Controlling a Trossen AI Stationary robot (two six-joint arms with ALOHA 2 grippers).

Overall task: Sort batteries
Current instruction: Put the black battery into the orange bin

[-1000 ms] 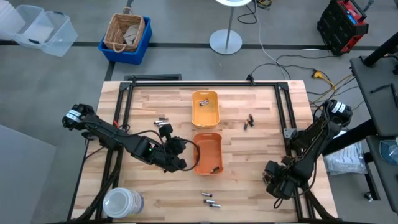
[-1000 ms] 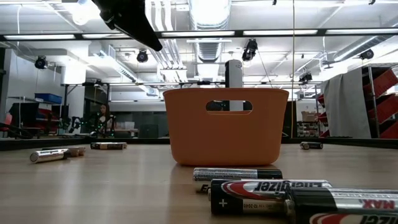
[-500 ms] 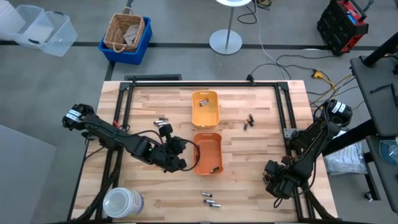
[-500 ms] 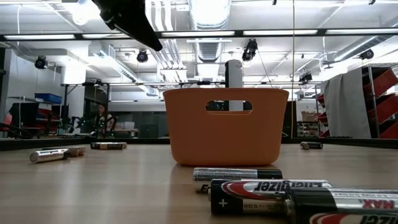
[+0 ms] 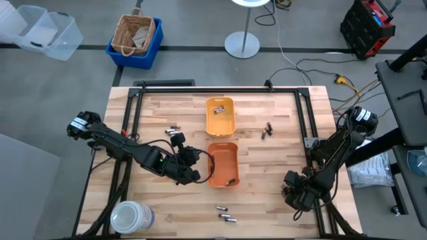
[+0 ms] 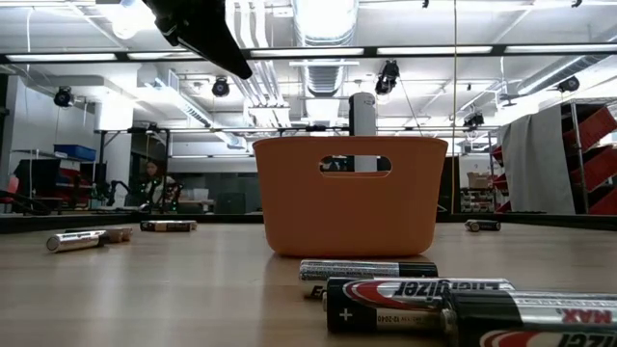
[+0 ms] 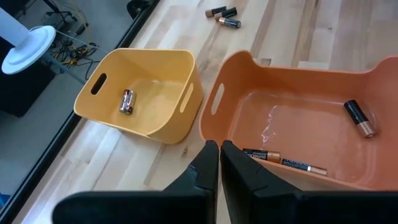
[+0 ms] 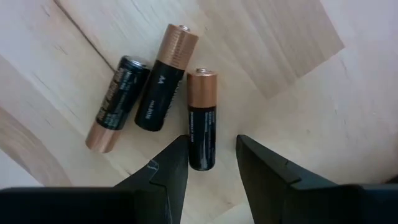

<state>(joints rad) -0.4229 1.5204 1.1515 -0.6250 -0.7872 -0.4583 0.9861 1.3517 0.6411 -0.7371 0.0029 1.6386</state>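
**Ana:** Batteries (image 5: 225,213) first. Where do they lie?

**Ben:** They are scattered. Seen from above, one small cluster sits at the table's (image 5: 287,153) six o'clock. Three lie towards two o'clock and a few more (image 5: 175,131) towards ten. Three lie inside the orange tray (image 7: 217,99). Two lie in the yellow-orange tray (image 7: 99,112), which stands at twelve o'clock from the orange one.

**Ana:** And the left gripper (image 5: 190,175)?

**Ben:** It hangs at the orange tray's eight o'clock, just beside the wall. Its fingers (image 7: 208,165) are pressed together with nothing between them.

**Ana:** What about the right gripper (image 5: 295,195)?

**Ben:** It is down at the table's four o'clock corner. Its wrist view shows the jaws spread apart and gripping nothing. Three batteries lie side by side on the wood under it. One copper-topped cell (image 8: 202,118) has its dark end reaching into the gap between the fingertips (image 8: 168,168). I cannot tell whether it touches either one.
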